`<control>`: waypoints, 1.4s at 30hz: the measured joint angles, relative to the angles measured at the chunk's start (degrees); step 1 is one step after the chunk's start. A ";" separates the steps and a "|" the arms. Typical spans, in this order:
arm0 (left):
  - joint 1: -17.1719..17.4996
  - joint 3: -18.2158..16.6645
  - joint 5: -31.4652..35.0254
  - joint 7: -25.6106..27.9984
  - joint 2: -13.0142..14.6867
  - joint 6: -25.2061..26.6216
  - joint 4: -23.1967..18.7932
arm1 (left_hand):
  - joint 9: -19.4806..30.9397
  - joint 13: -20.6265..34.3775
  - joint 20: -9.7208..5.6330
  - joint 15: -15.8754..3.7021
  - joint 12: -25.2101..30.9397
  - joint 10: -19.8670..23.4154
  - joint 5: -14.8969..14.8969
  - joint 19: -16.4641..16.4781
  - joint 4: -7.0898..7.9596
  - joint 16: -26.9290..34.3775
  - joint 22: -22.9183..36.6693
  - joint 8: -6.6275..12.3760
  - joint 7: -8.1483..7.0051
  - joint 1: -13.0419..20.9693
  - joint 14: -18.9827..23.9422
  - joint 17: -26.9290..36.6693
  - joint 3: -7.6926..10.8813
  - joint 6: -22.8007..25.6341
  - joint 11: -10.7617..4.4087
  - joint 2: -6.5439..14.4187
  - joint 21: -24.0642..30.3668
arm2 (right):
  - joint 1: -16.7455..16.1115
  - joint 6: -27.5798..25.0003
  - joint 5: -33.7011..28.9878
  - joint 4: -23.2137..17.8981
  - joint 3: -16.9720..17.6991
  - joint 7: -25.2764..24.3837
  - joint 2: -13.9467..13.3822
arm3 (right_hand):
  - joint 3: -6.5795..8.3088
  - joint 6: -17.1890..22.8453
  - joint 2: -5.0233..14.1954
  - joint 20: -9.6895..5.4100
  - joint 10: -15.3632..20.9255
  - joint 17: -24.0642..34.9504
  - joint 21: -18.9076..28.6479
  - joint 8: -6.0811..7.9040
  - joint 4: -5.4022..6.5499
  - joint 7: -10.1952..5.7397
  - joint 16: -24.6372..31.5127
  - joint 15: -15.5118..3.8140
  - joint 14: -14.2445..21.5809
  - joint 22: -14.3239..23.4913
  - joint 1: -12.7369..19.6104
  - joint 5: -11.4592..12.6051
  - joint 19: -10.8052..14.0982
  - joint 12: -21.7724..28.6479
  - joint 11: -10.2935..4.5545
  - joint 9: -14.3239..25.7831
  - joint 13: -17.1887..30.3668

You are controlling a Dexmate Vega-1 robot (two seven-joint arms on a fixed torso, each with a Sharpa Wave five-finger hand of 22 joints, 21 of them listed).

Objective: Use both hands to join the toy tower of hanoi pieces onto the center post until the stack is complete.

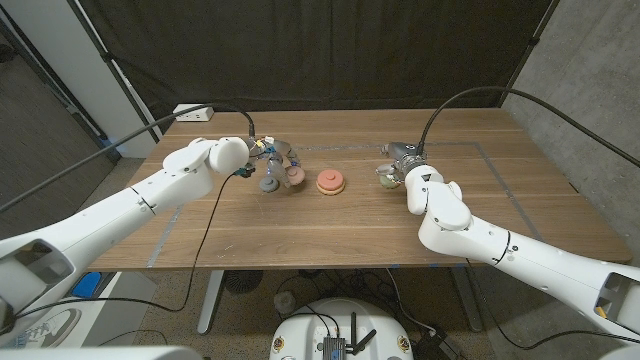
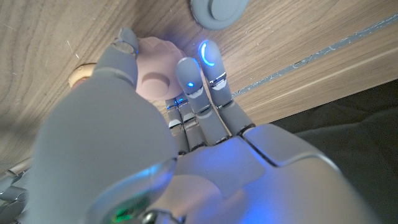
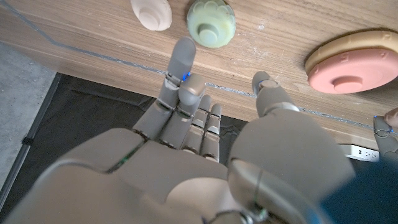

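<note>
In the head view the coral stack [image 1: 331,182] sits at the middle of the worktop [image 1: 300,235], with open wood in front and behind it. The left hand [image 1: 268,160] is over a grey piece [image 1: 269,184] and holds a pink piece [image 1: 293,177]; the right hand [image 1: 398,160] is near a green piece [image 1: 386,180].

In the left wrist view the fingers [image 2: 202,81] are closed on the pink piece [image 2: 152,78], gripping it.

In the right wrist view the fingers [image 3: 181,65] are apart and hold nothing; a cream piece [image 3: 152,12] lies beside the green piece [image 3: 211,22].

The right hand [image 3: 205,124] reaches toward the wooden table [image 3: 280,56], fingers apart and apparently holding nothing. Beyond its fingertips lie a green piece [image 3: 211,22] beside a cream piece [image 3: 151,12], and a coral-topped stack [image 3: 352,61] well apart.
</note>
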 measured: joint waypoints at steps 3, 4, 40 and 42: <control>-0.24 -0.26 -0.28 -0.54 0.26 0.03 -0.50 | 0.00 0.02 0.00 0.00 -0.01 0.01 0.00 0.00 0.00 -0.21 0.00 0.00 0.00 0.00 0.00 0.21 0.00 0.00 0.01 0.00 0.00 | -0.07 -0.13 0.18 -0.12 0.01 -0.18 -0.07 | 0.00 0.00 0.00 0.00 0.40 0.00 0.00 0.00 0.00 0.00 0.00 0.00 0.00 0.00 0.00 0.00 0.00 0.00 -0.40 0.00 0.00; -0.34 -0.34 -0.43 -0.83 0.34 0.02 -0.64 | 0.00 0.02 0.00 0.00 -0.12 0.01 0.00 0.00 0.00 -0.21 0.00 0.00 0.00 0.00 0.00 0.26 0.00 0.00 0.01 0.00 0.00 | -0.10 -0.18 0.22 -0.21 0.02 -0.22 -0.12 | 0.00 0.00 0.00 0.00 0.40 -0.01 0.00 0.00 0.00 0.00 0.00 0.00 0.00 0.00 0.00 0.00 0.00 0.00 -0.40 0.00 0.00; -3.21 0.58 -1.65 -1.65 -1.95 -3.23 1.91 | 0.02 0.33 -0.31 0.00 -1.00 0.66 -0.43 0.30 -0.01 -1.06 0.02 -0.09 -0.12 -0.03 0.21 0.62 0.00 0.53 -0.03 -0.03 -0.22 | -0.13 -1.27 2.03 -0.84 -0.04 -1.68 -0.98 | 0.24 0.63 0.00 0.00 0.50 0.11 0.00 0.00 0.25 -0.01 0.00 0.00 0.00 0.00 0.00 0.22 0.00 0.00 -0.29 0.28 -0.01; -3.47 0.76 -1.60 -1.63 -2.24 -3.71 2.24 | 0.02 0.33 -0.31 0.00 -1.06 0.81 -0.45 0.30 -0.01 -1.06 0.02 -0.09 -0.22 -0.13 0.21 0.62 0.00 0.65 -0.07 -0.13 -0.22 | -0.08 -1.34 2.16 -0.90 -0.02 -1.78 -1.07 | 0.24 0.63 0.00 0.00 0.50 0.13 0.00 0.00 0.25 -0.01 0.00 0.00 0.00 0.00 0.00 0.22 0.00 0.00 -0.29 0.28 -0.01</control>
